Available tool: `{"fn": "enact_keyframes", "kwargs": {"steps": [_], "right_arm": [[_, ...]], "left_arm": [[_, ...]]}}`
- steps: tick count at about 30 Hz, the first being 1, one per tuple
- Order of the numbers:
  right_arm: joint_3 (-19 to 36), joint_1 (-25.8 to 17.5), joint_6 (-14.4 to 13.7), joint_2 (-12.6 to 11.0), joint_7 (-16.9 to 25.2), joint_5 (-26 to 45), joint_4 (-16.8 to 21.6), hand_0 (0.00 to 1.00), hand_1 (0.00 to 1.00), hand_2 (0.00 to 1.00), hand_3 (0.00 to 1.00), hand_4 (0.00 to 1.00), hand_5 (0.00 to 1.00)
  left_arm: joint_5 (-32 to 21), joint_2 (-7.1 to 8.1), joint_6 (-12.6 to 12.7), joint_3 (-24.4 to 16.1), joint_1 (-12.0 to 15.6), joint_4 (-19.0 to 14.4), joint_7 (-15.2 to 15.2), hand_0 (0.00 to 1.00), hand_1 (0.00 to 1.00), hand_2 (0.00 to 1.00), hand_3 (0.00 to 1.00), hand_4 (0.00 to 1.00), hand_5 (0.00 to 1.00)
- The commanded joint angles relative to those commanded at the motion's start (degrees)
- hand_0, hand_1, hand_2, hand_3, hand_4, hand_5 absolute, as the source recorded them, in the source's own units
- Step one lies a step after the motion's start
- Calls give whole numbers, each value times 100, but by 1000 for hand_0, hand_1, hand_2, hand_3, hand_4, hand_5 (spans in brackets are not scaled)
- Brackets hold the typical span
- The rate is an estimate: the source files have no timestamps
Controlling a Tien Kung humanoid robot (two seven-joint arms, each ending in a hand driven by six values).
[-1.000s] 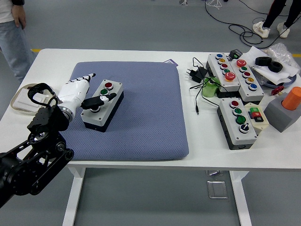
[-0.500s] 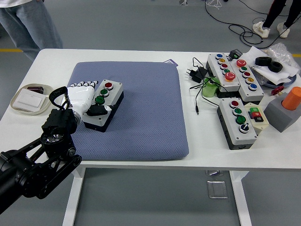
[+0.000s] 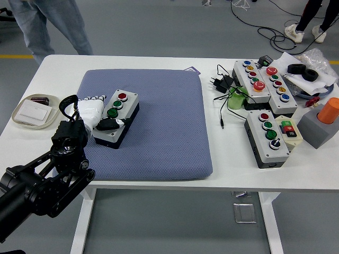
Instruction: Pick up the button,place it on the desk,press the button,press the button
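A grey-and-black button box (image 3: 116, 117) with a red, two green and a black button lies on the blue-grey pad (image 3: 159, 137), left of its middle. My left hand (image 3: 98, 114) is white with black fingertips and lies against the box's left side. Its black thumb (image 3: 108, 124) rests on top of the box's near end, over the black button. The other fingers (image 3: 94, 99) reach along the far left side of the box. My right arm is out of the picture.
A shallow dish (image 3: 33, 111) with a white block sits at the left edge. Several more button boxes (image 3: 267, 136), cables (image 3: 225, 84) and an orange cylinder on a grey block (image 3: 323, 124) crowd the right side. A person's legs (image 3: 50, 26) stand behind the far left corner.
My left hand turned and slid closer against the box, the thumb settling on its near end. The arm moved down. The person behind the table walked to the right.
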Motion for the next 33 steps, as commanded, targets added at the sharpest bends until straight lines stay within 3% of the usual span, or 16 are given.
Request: {"fn": "enact_keyframes", "kwargs": {"steps": [3,4,7,15,21,22,27,28,33], "right_arm": [[-6,2,-1,1,1,11,0,631,472,531,584,267,10],[-8,2,-1,1,1,12,0,631,472,530,584,267,9],[-6,2,-2,1,-1,10,0,631,472,530,584,267,9],[14,-7,1,-2,-9,-34,0,631,471,529,583,267,10],[27,-20,-4,-7,-12,-57,0,630,470,529,584,268,8],[28,-21,-4,-7,-12,-57,0,630,469,529,584,269,9],[51,-33,-7,-10,-13,-72,0,630,469,529,584,269,9],[52,-34,-6,-10,-13,-73,0,629,468,528,584,270,9],[49,-45,-4,-11,-6,-70,0,629,468,528,584,270,9]], "left_arm": [[0,9,-156,10,-27,17,-38,821,933,998,998,998,843],[0,16,-211,12,-36,10,-41,782,902,974,998,998,761],[0,21,-290,17,-49,-28,-20,782,902,974,998,998,761],[0,-13,-281,72,-92,-115,38,757,872,936,982,998,755],[0,-43,-262,184,-164,23,38,727,841,908,967,998,763],[0,-44,-261,187,-169,33,38,676,798,852,949,998,758],[0,-8,-221,171,-207,56,3,676,798,852,949,998,758],[0,-5,-213,167,-208,56,-5,585,670,701,797,998,591],[0,64,-73,72,-172,-43,-245,585,670,701,797,998,591]]}}
